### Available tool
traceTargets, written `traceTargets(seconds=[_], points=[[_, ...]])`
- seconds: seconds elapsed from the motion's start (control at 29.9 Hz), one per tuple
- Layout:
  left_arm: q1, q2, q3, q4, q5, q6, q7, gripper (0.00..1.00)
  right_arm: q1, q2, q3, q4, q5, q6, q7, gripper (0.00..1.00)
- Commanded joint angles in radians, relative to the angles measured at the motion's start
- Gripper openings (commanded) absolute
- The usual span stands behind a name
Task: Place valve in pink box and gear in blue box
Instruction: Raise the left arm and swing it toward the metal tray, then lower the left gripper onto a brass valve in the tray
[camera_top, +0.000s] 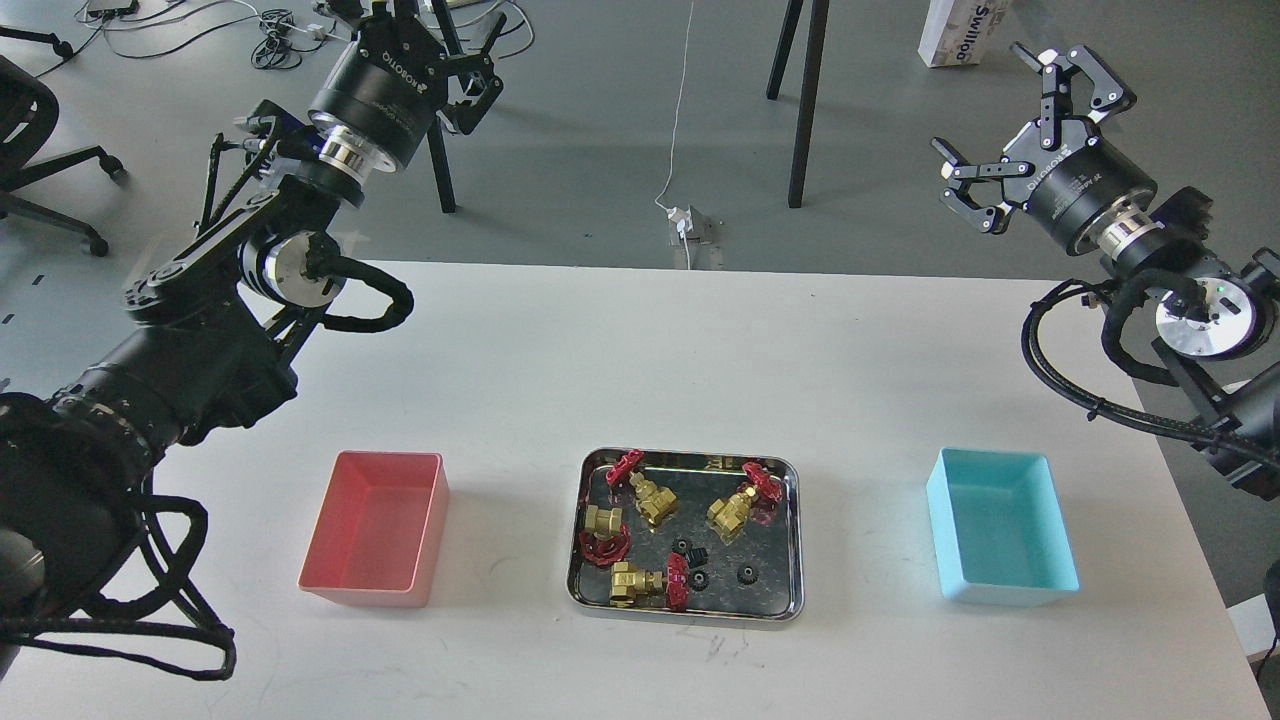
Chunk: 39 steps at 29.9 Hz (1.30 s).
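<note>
White table (640, 350), steel tray (790, 540) holding valves (650, 497), gears (746, 574), between both boxes

Premises: robotics laboratory or test room. Evidence: plain white surface (700, 340) on grey floor (600, 150); loose cables (270, 30) and power strip (690, 225) on it; black stand legs (800, 100); office chair base (60, 190); cardboard box (965, 30).

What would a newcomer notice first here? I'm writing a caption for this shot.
The steel tray at the table's front centre, holding four valves with red handwheels and tiny black gears. An empty pink box sits left of it, an empty blue box right. Both arms hang raised above the table's far corners.
</note>
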Motion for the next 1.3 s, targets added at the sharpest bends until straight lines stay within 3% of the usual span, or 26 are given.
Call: traceTargets(seconds=[0.0, 0.2, 0.33, 0.47, 0.63, 0.7, 0.77, 0.87, 0.97, 1.04, 1.2, 1.27], points=[[0.005, -0.004, 0.006, 0.003, 0.000, 0.000, 0.000, 1.00, 0.011, 0.002, 0.083, -0.006, 0.019, 0.000, 0.000, 1.00], [0.052, 0.001, -0.009, 0.037, -0.011, 0.000, 0.000, 1.00, 0.052, 0.002, 0.129, 0.002, 0.030, 0.000, -0.001, 1.00], [0.065, -0.030, -0.093, 0.046, -0.017, 0.000, 0.000, 1.00, 0.141, -0.003, 0.114, 0.008, 0.030, 0.000, -0.003, 1.00], [0.111, -0.027, -0.235, -0.044, -0.024, 0.000, 0.000, 1.00, 0.180, -0.010, 0.075, 0.005, 0.030, 0.000, -0.001, 1.00], [0.077, 0.097, -0.209, -0.246, 0.118, 0.000, 0.000, 1.00, 0.177, -0.059, 0.071, 0.003, 0.031, 0.000, -0.001, 1.00], [0.027, 0.180, -0.104, -0.335, 0.176, 0.000, 0.000, 1.00, 0.172, -0.085, 0.071, 0.005, 0.031, 0.000, -0.001, 1.00], [-0.086, 0.266, 0.092, -0.418, 0.213, 0.000, 0.000, 1.00, 0.168, -0.101, 0.074, 0.005, 0.031, 0.000, -0.001, 1.00], [-0.310, 0.342, 0.431, -0.533, 0.293, 0.000, 0.000, 1.00, 0.166, -0.104, 0.075, 0.003, 0.031, 0.000, -0.001, 1.00], [-0.548, 0.346, 0.729, -0.639, 0.428, 0.000, 0.000, 0.99, 0.151, -0.105, 0.081, 0.005, 0.031, -0.018, -0.001, 1.00], [-0.688, 0.315, 0.899, -0.710, 0.497, 0.000, 0.000, 0.99, 0.139, -0.105, 0.083, 0.005, 0.031, -0.021, -0.001, 1.00], [-0.930, 0.092, 1.283, -0.833, 0.650, 0.000, 0.000, 0.99, 0.109, -0.110, 0.084, 0.003, 0.031, -0.021, 0.000, 1.00], [-0.975, -0.045, 1.435, -0.848, 0.721, 0.091, 0.000, 0.98, 0.102, -0.122, 0.084, 0.003, 0.031, -0.022, 0.000, 1.00]])
